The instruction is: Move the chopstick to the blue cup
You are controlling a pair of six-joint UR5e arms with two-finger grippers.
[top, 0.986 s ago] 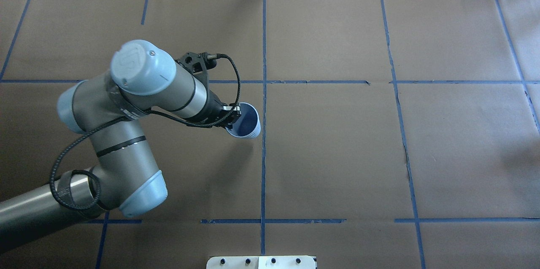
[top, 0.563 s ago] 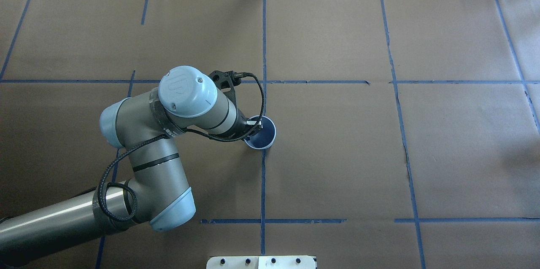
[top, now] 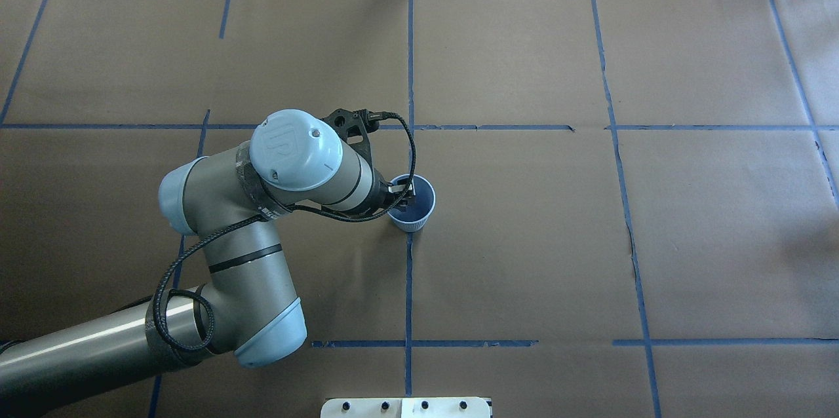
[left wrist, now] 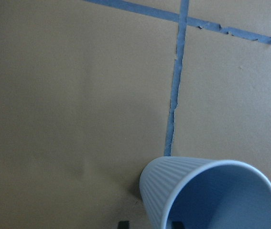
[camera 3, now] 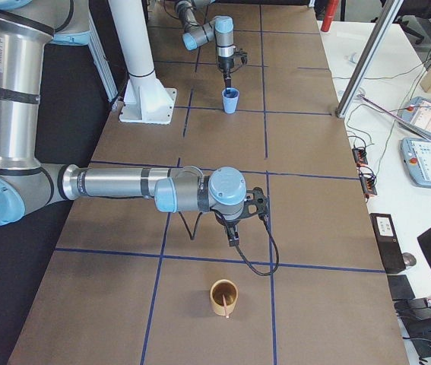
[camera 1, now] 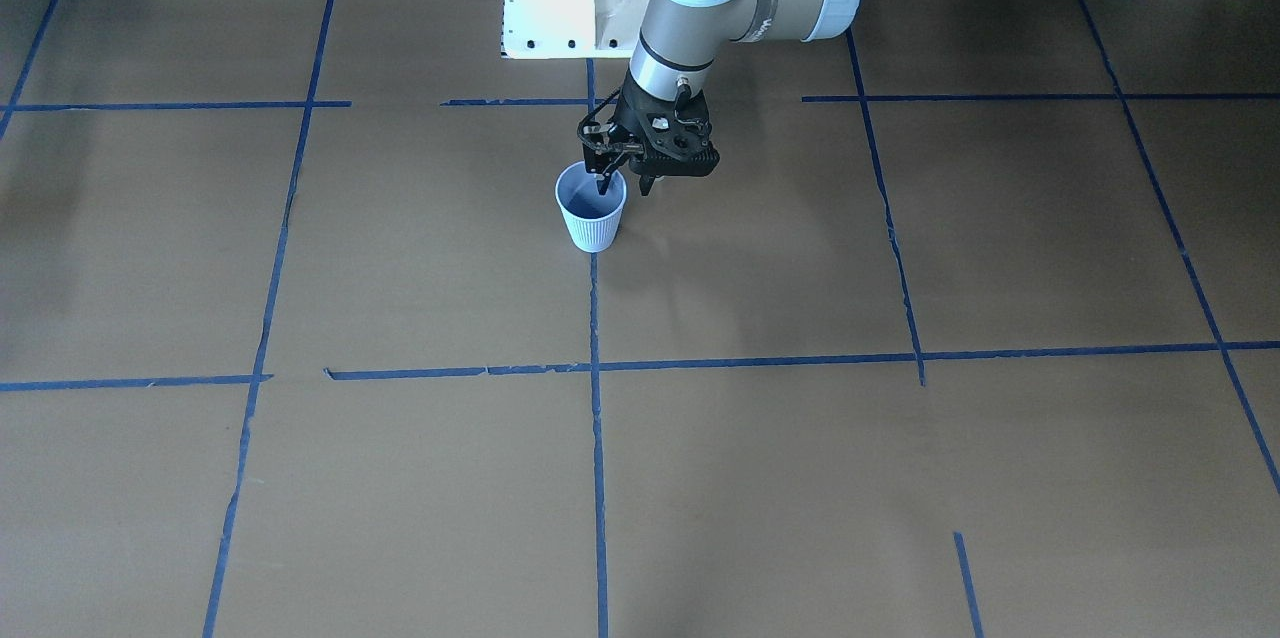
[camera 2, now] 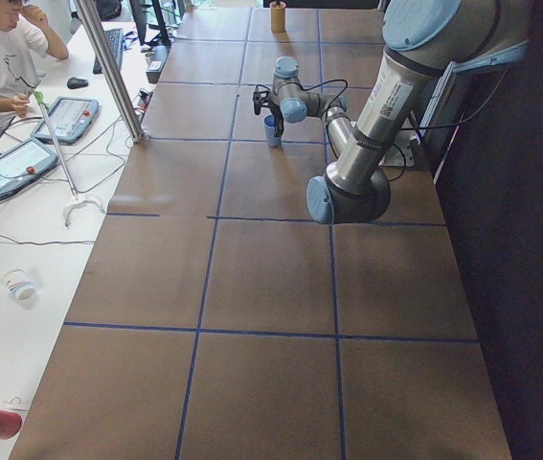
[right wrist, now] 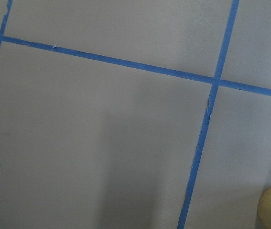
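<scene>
Seen from the right end of the table (camera 3: 318, 228), the nearest thing is a brown cup (camera 3: 224, 298). The chopstick (camera 3: 226, 306) stands in it, with its long axis steep and its top leaning on the near rim, as far as so small a picture allows. Just behind the cup the right gripper (camera 3: 232, 237) hangs tip down over the bare table, beside the cup and not above it. Its wrist camera catches only part of the brown cup in the lower right corner. Whether its fingers are spread or closed I cannot tell. So the chopstick lies from these fingers toward the table's right end, and the right arm is by far the nearer one to it. I judge that the coming move is for this arm: go over the cup and take the stick near its top, along its steep axis. Well apart, in the middle of the table, the blue cup (camera 1: 591, 216) stands upright on a tape line (camera 1: 594, 318). The left gripper (camera 1: 625, 186) is astride its wall, one finger inside and one outside, a little spread. The outer finger seems not to touch the wall, so the cup looks released.
</scene>
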